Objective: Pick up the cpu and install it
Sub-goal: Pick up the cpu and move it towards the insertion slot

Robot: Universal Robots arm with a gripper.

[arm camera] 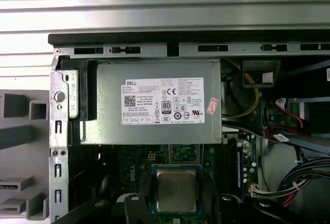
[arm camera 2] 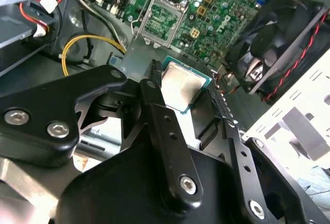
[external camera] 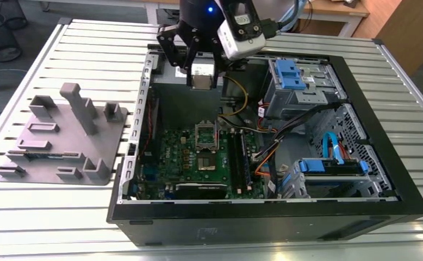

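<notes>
The open computer case [external camera: 269, 222] holds a green motherboard [external camera: 186, 157] with its metal-framed socket [external camera: 206, 134], cables and drive bays crowding alongside. The gripper [external camera: 200, 76] is clamped on the cpu [external camera: 201, 81], up near the power supply [arm camera: 160, 105], apart from the socket.

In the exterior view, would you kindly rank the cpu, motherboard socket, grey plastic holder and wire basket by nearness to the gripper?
1. cpu, clamped in the gripper.
2. motherboard socket, on the green board inside the case.
3. grey plastic holder, on the table, at the exterior view's left.
4. wire basket, off the table, far left.
</notes>
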